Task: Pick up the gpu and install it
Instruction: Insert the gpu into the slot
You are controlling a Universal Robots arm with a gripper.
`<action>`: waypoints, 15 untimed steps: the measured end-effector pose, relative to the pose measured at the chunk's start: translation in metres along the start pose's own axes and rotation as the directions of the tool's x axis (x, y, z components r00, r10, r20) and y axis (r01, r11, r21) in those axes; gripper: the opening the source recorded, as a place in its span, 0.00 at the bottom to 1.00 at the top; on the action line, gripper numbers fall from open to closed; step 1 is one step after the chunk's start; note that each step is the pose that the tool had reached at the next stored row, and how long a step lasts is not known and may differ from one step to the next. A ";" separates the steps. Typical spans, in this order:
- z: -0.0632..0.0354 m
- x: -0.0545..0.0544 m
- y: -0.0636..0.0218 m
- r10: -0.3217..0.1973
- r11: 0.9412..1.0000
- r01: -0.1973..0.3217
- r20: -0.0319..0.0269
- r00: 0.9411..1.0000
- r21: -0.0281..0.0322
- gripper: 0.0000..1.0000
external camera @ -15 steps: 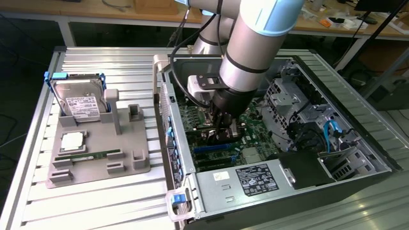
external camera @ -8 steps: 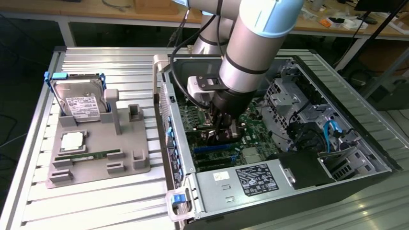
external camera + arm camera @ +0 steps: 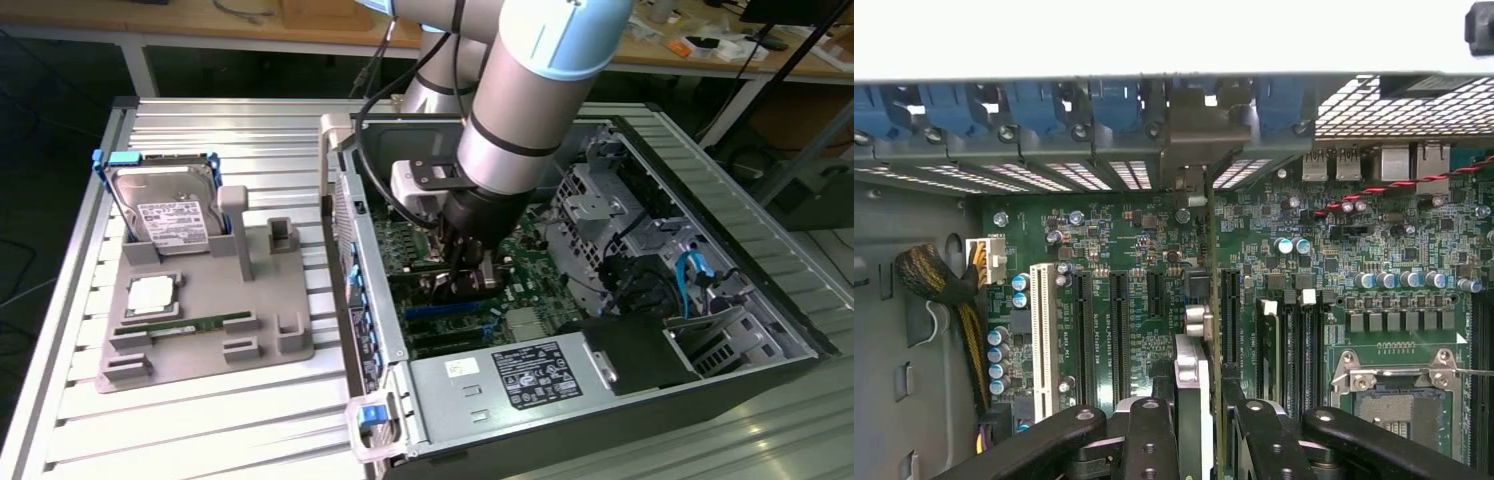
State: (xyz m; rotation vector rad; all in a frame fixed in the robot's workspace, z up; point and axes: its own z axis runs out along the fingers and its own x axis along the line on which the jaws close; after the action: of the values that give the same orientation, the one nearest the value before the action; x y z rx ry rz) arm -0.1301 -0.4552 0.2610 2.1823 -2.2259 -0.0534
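Gpu (image 3: 1192, 395) — held edge-on between the fingers (image 3: 1146, 440) of the gripper (image 3: 1194, 440), which are pinched on it. Long axis is run away from the fingers toward the case's rear brackets (image 3: 1184, 125), directly over a motherboard (image 3: 1124, 250) slot — inside the open case (image 3: 747, 290).

Fingers (image 3: 1264, 440) clamp gpu (image 3: 1192, 400) edge-on above green motherboard (image 3: 1134, 250), card bracket near blue slot latches (image 3: 1114, 105).
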 end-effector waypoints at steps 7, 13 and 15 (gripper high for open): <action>0.0004 0.000 0.0001 0.000 1.000 0.000 0.000 1.000 0.001 0.28; 0.0007 0.000 0.0014 0.000 1.000 0.000 0.001 1.000 0.027 0.28; 0.0006 0.000 0.0014 0.000 1.000 0.000 0.001 1.000 0.027 0.28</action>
State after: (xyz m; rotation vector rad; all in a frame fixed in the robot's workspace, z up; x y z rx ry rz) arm -0.1315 -0.4552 0.2604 2.1964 -2.2400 -0.0240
